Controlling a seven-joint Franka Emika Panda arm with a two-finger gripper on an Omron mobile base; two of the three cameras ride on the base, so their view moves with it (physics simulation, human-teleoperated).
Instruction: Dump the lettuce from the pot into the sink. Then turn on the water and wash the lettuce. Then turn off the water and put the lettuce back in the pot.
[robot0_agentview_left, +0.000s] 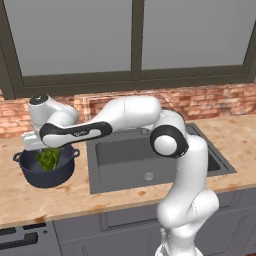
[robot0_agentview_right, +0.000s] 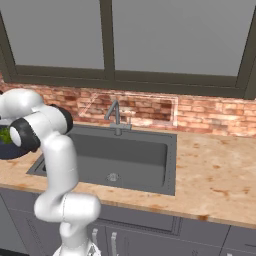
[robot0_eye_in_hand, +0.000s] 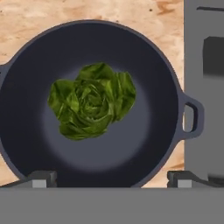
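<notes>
The dark navy pot (robot0_agentview_left: 35, 176) stands on the wooden counter, left of the sink (robot0_agentview_left: 125, 156). The leafy green lettuce (robot0_eye_in_hand: 92, 101) lies in the middle of the pot's floor, also seen in the left base view (robot0_agentview_left: 48, 158) and at the left edge of the right base view (robot0_agentview_right: 5, 135). My gripper (robot0_eye_in_hand: 111, 179) hangs directly above the pot (robot0_eye_in_hand: 144, 144), pointing down, open, with the fingertips (robot0_eye_in_hand: 43, 178) wide apart and nothing between them. It stands above the lettuce without touching it. One loop handle (robot0_eye_in_hand: 192, 117) shows at the right.
The grey faucet (robot0_agentview_right: 116, 116) rises behind the sink (robot0_agentview_right: 130, 150), against the brick wall (robot0_agentview_left: 210, 102). The sink holds a round drain (robot0_agentview_left: 148, 176). Wooden counter (robot0_agentview_left: 65, 197) runs around the pot and the basin. A grey surface (robot0_eye_in_hand: 203, 109) lies past the counter's edge beside the pot.
</notes>
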